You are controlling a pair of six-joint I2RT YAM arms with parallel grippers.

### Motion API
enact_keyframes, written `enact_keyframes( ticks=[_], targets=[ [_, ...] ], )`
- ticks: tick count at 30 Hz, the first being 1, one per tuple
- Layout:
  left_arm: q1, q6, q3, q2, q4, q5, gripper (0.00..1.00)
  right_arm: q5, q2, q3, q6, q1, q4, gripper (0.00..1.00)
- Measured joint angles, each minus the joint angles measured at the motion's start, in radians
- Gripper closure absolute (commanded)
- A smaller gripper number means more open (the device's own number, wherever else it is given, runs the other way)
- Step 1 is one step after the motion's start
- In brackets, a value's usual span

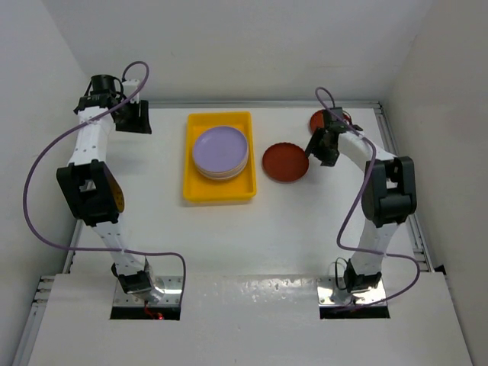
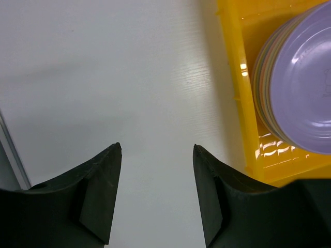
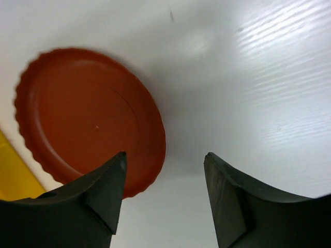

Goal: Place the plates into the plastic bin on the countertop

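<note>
The yellow plastic bin [image 1: 217, 196] lies on the white countertop [image 1: 252, 236] and holds a stack of plates [image 1: 220, 150] with a purple one on top. Right of the bin a dark red plate [image 1: 284, 163] lies flat on the countertop. My right gripper [image 1: 320, 149] hovers open at that plate's right edge; in the right wrist view the plate [image 3: 88, 119] lies under the left finger of the gripper [image 3: 164, 155], untouched. Another dark red plate [image 1: 318, 120] shows partly behind the right arm. My left gripper [image 1: 137, 118] stands open and empty left of the bin [image 2: 235, 77].
White wall panels close off the back and both sides. A metal edging strip [image 1: 396, 145] runs along the right side, close to the right arm. Both arms' cables loop out over the table's sides.
</note>
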Motion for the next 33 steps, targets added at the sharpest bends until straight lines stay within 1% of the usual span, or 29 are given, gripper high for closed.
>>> enact_keyframes(
  ticks=[4, 8, 9, 10, 12, 13, 19, 22, 25, 27, 29, 31, 33],
  targets=[
    [-0.009, -0.004, 0.0, 0.0, 0.0, 0.018, 0.4, -0.009, 0.074, -0.001, 0.016, 0.03, -0.002, 0.47],
    [-0.015, -0.004, 0.0, 0.0, 0.0, 0.022, 0.4, -0.007, 0.13, -0.001, 0.017, 0.055, 0.008, 0.6],
    [-0.015, -0.004, 0.0, 0.0, 0.0, 0.022, 0.4, -0.001, 0.139, -0.001, 0.016, 0.06, 0.008, 0.65],
    [-0.015, -0.004, -0.001, 0.0, 0.001, 0.022, 0.4, 0.006, 0.146, -0.001, 0.013, 0.064, 0.007, 0.79],
    [-0.017, -0.004, -0.005, 0.0, 0.002, 0.021, 0.4, 0.025, 0.153, -0.001, 0.008, 0.069, 0.007, 0.91],
    [-0.018, -0.004, -0.008, 0.0, 0.003, 0.021, 0.4, 0.031, 0.153, -0.001, 0.008, 0.07, 0.005, 1.0],
    [-0.022, 0.001, -0.03, 0.0, 0.002, 0.02, 0.4, 0.066, 0.135, -0.004, 0.014, 0.062, 0.002, 1.0],
    [-0.022, 0.002, -0.031, 0.0, 0.003, 0.019, 0.4, 0.095, 0.069, -0.014, 0.014, 0.069, 0.002, 1.0],
    [-0.022, 0.003, -0.031, 0.0, 0.004, 0.018, 0.4, 0.133, -0.045, -0.005, 0.012, 0.087, 0.013, 1.0],
    [-0.022, 0.004, -0.031, 0.0, 0.005, 0.018, 0.4, 0.148, -0.105, 0.036, 0.01, 0.113, 0.028, 1.0],
    [-0.022, 0.004, -0.031, 0.0, 0.006, 0.018, 0.4, 0.156, -0.133, 0.109, 0.008, 0.154, 0.058, 1.0],
    [-0.022, 0.004, -0.031, 0.0, 0.006, 0.017, 0.4, 0.153, -0.13, 0.188, 0.004, 0.202, 0.089, 1.0],
    [-0.022, 0.004, -0.031, 0.0, 0.007, 0.014, 0.4, 0.142, -0.092, 0.292, -0.001, 0.259, 0.094, 1.0]
  ],
)
